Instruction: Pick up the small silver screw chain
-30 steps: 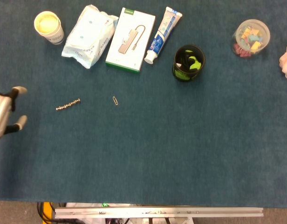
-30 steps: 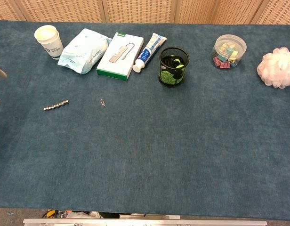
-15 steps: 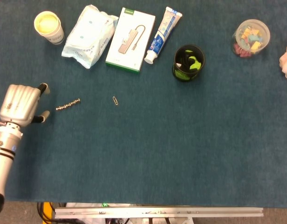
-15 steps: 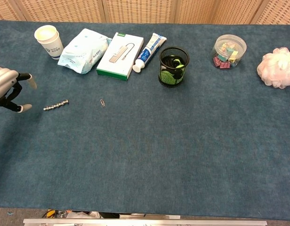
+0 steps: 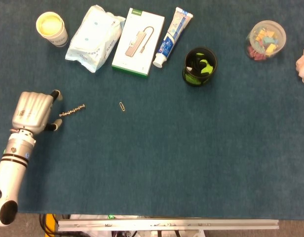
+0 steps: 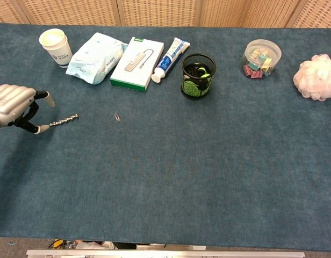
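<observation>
The small silver screw chain (image 5: 72, 110) lies on the blue table cloth at the left, also seen as the screw chain (image 6: 64, 120) in the chest view. My left hand (image 5: 33, 111) hovers just left of it, fingers apart with nothing between them. In the chest view my left hand (image 6: 15, 106) has one fingertip near the chain's left end; I cannot tell if it touches. My right hand is not in either view.
A paper clip (image 5: 122, 106) lies right of the chain. Along the far side stand a paper cup (image 5: 52, 28), a wipes pack (image 5: 93, 38), a white box (image 5: 138, 41), a toothpaste tube (image 5: 171, 36) and a mesh pen cup (image 5: 200, 66). A clip jar (image 5: 266, 39) and a pink puff (image 6: 317, 76) sit far right.
My left hand has come in from the left edge and moved right, up to the chain's left end. The chain has not moved.
</observation>
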Controlling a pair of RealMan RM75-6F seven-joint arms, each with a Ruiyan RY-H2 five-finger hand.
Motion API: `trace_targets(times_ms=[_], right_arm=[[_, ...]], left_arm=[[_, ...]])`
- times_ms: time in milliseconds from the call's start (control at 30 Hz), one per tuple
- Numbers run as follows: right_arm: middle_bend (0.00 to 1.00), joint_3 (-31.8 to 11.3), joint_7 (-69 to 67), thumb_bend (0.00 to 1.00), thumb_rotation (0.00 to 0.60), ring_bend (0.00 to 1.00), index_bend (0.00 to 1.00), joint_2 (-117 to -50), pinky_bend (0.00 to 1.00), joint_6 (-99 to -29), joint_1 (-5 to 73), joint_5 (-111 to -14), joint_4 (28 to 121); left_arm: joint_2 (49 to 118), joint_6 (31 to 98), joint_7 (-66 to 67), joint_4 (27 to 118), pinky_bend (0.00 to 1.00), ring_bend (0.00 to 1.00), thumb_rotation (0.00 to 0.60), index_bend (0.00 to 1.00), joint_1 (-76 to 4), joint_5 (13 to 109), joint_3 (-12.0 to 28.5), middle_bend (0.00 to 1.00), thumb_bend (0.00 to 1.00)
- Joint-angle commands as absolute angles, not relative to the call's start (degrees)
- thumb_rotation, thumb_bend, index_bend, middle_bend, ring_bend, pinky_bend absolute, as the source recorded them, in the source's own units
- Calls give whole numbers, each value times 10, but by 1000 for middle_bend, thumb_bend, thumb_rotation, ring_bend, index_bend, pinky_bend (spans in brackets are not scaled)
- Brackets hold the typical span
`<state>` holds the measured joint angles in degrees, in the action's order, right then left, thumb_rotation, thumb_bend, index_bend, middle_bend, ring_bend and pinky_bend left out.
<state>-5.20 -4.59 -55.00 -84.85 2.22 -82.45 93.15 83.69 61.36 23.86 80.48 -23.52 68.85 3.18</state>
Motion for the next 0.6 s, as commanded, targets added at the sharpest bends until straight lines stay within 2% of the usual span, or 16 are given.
trace_targets(times_ms=[33, 333, 600], right_arm=[[286, -52, -46, 0, 600, 128, 120, -550, 186, -848, 22, -824, 931], [287, -52, -50, 0, 600, 129, 120, -551, 186, -849, 21, -823, 927], [288, -52, -53, 0, 600, 133, 120, -550, 185, -854, 17, -823, 926]], left_arm=[[845, 612, 240, 797, 947, 852, 600, 328, -237, 687, 30, 826, 210], [875, 611, 226, 757, 947, 859, 600, 278, -240, 687, 33, 829, 210], [892, 602, 224, 730, 947, 861, 600, 280, -247, 681, 38, 830, 210]])
